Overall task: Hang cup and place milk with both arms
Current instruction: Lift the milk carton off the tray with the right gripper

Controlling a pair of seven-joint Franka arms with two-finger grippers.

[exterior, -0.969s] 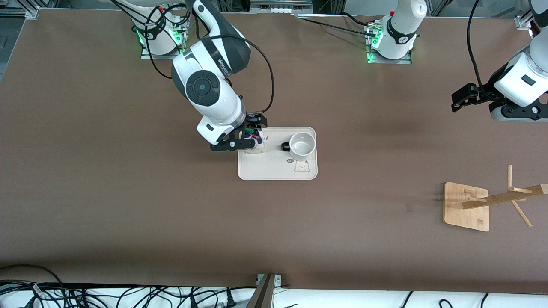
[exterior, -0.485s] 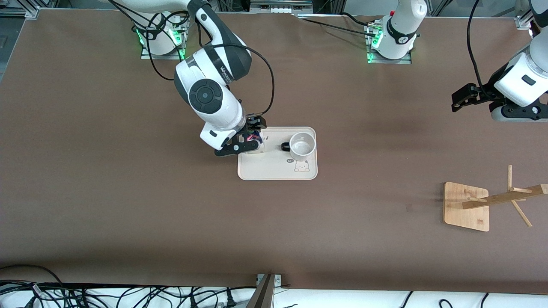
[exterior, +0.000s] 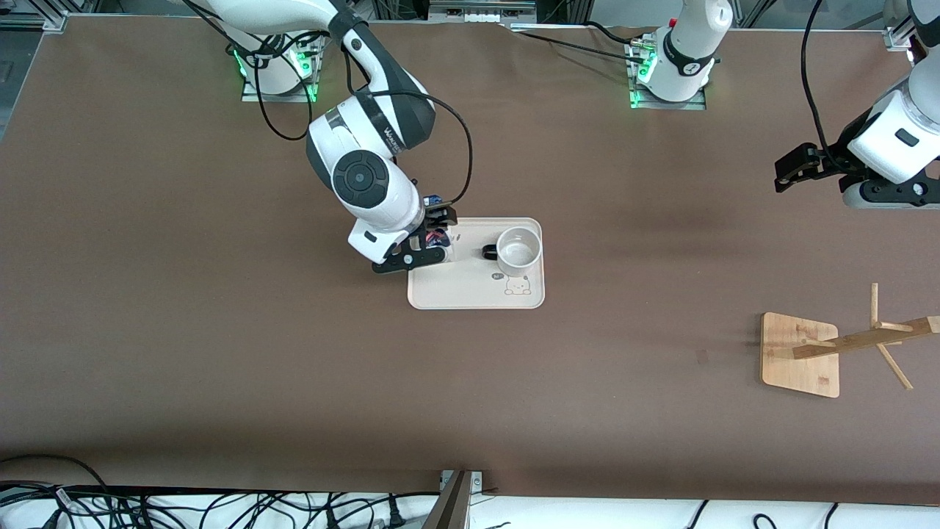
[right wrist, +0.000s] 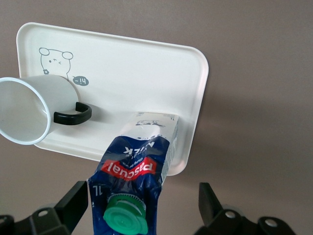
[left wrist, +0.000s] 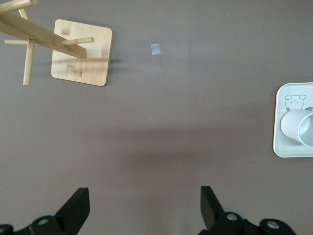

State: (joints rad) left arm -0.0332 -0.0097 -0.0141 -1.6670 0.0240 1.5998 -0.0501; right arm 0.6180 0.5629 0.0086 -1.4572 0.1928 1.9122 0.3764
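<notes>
Brown tabletop: our right gripper, fingers spread around the milk, risks tipping it midtable; left gripper waits open near its edge.

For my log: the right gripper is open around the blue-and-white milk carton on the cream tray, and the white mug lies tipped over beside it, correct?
One error: the white mug stands upright on the cream tray, as the front view shows. The right gripper is open around the blue-and-white milk carton.

Matt brown table, wooden rack, glossy cup.
</notes>
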